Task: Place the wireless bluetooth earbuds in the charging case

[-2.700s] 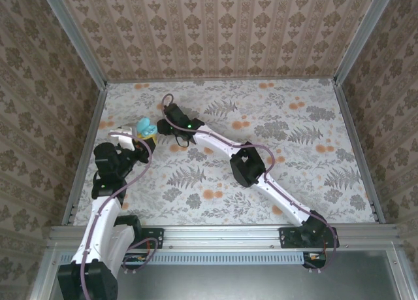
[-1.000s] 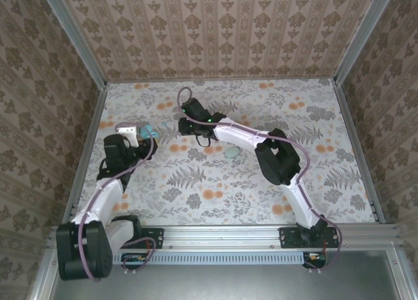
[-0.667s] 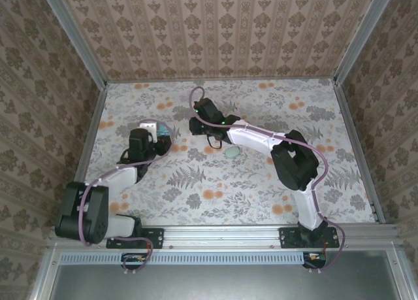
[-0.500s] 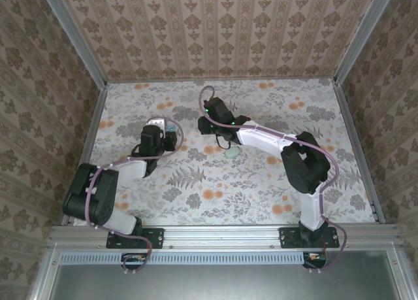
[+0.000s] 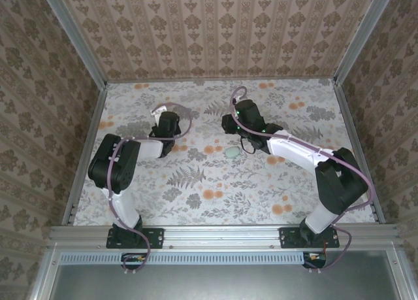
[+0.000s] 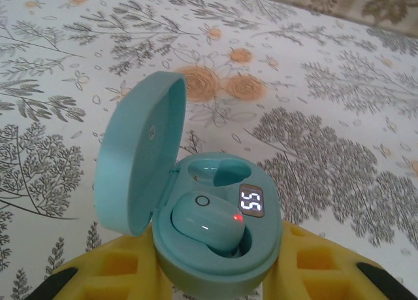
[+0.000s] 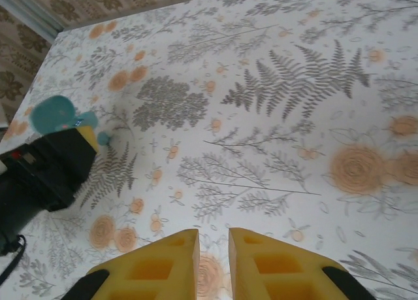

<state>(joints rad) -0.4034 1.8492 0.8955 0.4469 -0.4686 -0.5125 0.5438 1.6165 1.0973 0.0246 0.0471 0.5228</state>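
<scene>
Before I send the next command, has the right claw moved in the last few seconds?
Yes. Top view: the right claw has swung rightward, from well left of the mint-green oval to almost straight behind it.

Pale worktop (image 5: 215, 195), printed all over with grey ferns, leafy trees and orange blossoms. Behind the worktop and along both its sides, walls (image 5: 215, 32) in beige damask stripes. At the worktop's far corners, slanting aluminium posts (image 5: 73, 38); along its near edge, a grooved metal rail (image 5: 222, 233). Soft, even light, faint shadows.

Teal charging case (image 6: 137, 156), yellow jaws, grey-and-orange floral table (image 6: 339, 91).
</scene>
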